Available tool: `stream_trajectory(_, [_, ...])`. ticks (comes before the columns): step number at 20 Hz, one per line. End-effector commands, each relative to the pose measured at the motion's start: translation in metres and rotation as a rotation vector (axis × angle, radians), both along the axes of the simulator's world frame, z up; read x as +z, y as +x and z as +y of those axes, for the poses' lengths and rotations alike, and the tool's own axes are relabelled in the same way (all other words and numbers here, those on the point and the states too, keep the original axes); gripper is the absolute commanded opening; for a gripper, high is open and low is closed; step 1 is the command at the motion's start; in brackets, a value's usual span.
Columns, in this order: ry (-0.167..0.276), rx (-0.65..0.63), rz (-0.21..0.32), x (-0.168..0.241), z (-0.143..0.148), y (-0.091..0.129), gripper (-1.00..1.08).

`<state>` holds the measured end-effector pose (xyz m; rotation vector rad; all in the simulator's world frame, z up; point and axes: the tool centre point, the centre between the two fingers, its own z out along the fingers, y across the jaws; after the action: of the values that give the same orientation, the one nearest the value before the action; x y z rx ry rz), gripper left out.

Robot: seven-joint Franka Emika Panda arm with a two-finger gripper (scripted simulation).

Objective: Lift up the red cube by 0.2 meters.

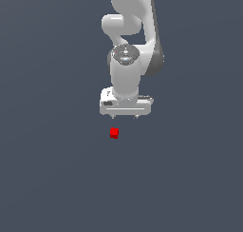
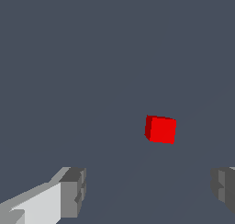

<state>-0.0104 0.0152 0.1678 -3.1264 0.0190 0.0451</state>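
The red cube (image 1: 114, 132) is a tiny bright-red block lying on the flat dark grey floor, a little below the gripper in the exterior view. It also shows in the wrist view (image 2: 160, 129), resting alone on the floor. My white gripper (image 1: 124, 117) hangs above the floor, pointing down, with the cube just off toward the exterior view's left of its middle. It is open and empty: in the wrist view its two grey fingertips (image 2: 73, 193) stand wide apart, and the cube lies beyond them, not between them.
The white arm (image 1: 133, 31) rises behind the gripper toward the top of the exterior view. The dark grey floor (image 1: 47, 178) stretches flat on every side, with no other object in view.
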Motion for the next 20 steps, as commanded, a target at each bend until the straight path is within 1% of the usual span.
stream_trajectory(1, [0.0,0.0,0.0,0.0,0.0,0.0,1.0])
stream_trajectory(6, [-0.001,-0.005,-0.001,-0.007,-0.003,0.0,1.0])
stream_trajectory(10, [-0.003,-0.017,-0.005,-0.024,-0.009,-0.001,1.0])
stream_trajectory(14, [-0.007,-0.035,-0.01,-0.05,-0.018,-0.001,1.0])
stream_trajectory(20, [-0.013,-0.071,-0.019,-0.101,-0.036,-0.001,1.0])
